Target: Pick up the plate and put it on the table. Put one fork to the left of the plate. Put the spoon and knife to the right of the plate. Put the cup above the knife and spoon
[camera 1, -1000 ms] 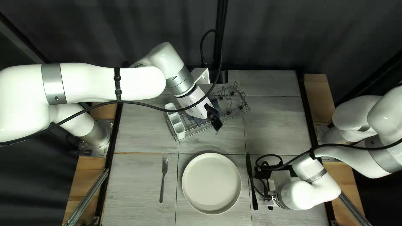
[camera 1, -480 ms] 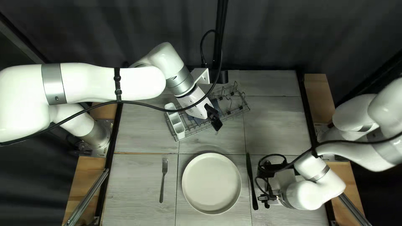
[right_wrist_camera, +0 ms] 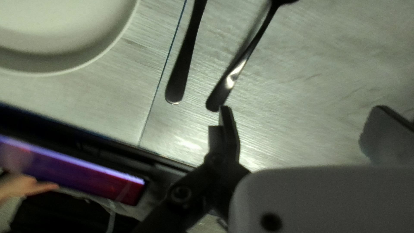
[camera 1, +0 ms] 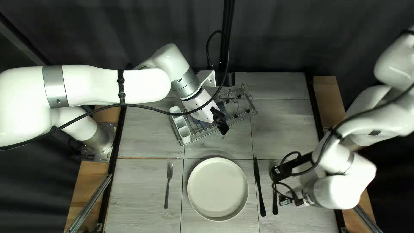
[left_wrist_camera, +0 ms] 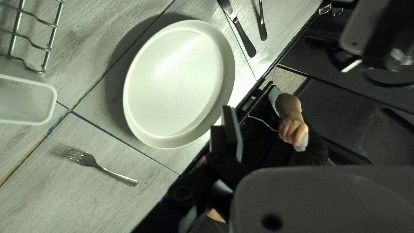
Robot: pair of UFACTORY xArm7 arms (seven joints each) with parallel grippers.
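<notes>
My right gripper (camera 1: pixel 285 200) is low beside the spoon (camera 1: pixel 274 203); in the right wrist view the gripper (right_wrist_camera: pixel 302 125) is open, one finger near the handle end of the spoon (right_wrist_camera: pixel 241 64), whose head is mostly out of view. The knife (camera 1: pixel 259 187) lies between plate (camera 1: pixel 217 189) and spoon. On the plate's left is a fork (camera 1: pixel 168 185), tines toward the far edge. My left gripper (camera 1: pixel 221 125) hangs by the rack; in the left wrist view the gripper (left_wrist_camera: pixel 306 125) is open and empty, with the plate (left_wrist_camera: pixel 177 84) and fork (left_wrist_camera: pixel 101 166) ahead.
A wire dish rack (camera 1: pixel 241 113) with a white cutlery holder (camera 1: pixel 181 125) stands toward the far edge, partly under my left arm. Beyond the table's near edge the left wrist view shows a person's hand (left_wrist_camera: pixel 293 130); another hand (right_wrist_camera: pixel 26 186) is beside a lit screen (right_wrist_camera: pixel 69 168).
My right arm has shifted to the right and its wrist has turned, uncovering the spoon's handle. My left arm, plate, fork and knife have stayed where they were.
</notes>
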